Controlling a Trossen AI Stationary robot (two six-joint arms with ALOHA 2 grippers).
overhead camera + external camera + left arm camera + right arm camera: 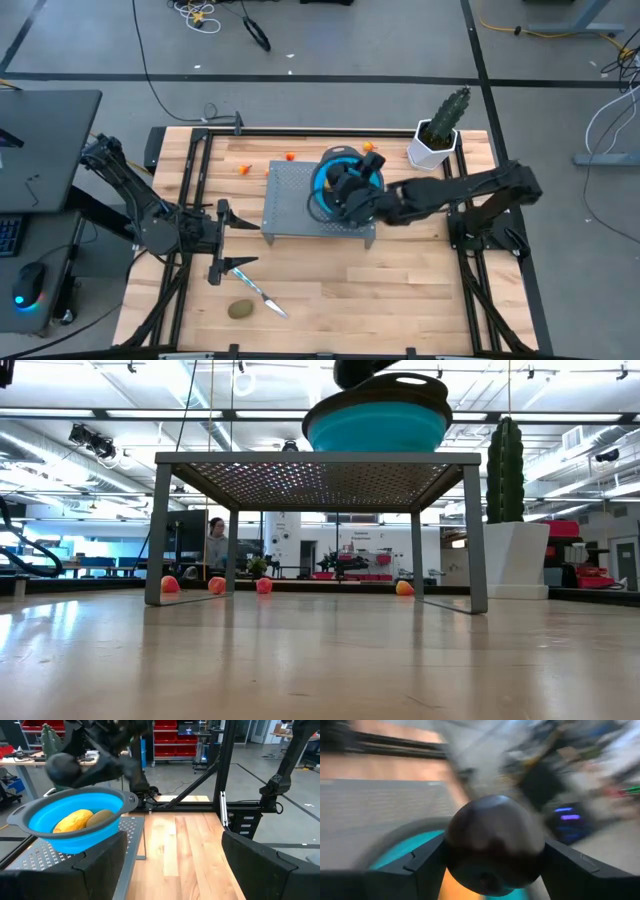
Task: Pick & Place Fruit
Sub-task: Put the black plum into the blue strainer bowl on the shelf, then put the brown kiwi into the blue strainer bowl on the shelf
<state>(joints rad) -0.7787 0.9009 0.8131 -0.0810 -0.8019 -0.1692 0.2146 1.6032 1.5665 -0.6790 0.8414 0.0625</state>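
With two fruits in the bowl (pixel 75 820), the right gripper (pixel 492 865) jaws clamp the dark round fruit (pixel 494 842) above it; the olive fruit (pixel 240 310), at 7 o'clock on the surface (pixel 400 290), remains, and the left gripper (pixel 222 240) jaws stand wide, empty.

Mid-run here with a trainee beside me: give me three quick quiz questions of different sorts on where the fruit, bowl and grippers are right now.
1. True or false: the right gripper holds a dark round fruit above the blue bowl.
2. Which fruits already lie in the bowl? A) a yellow-orange oval fruit and an olive-brown oval fruit; B) only tiny red pieces; C) none.
3. Fill in: the olive-brown fruit left on the table lies beside the ____, near the open left gripper.

Key: 1 true; 2 A; 3 knife.
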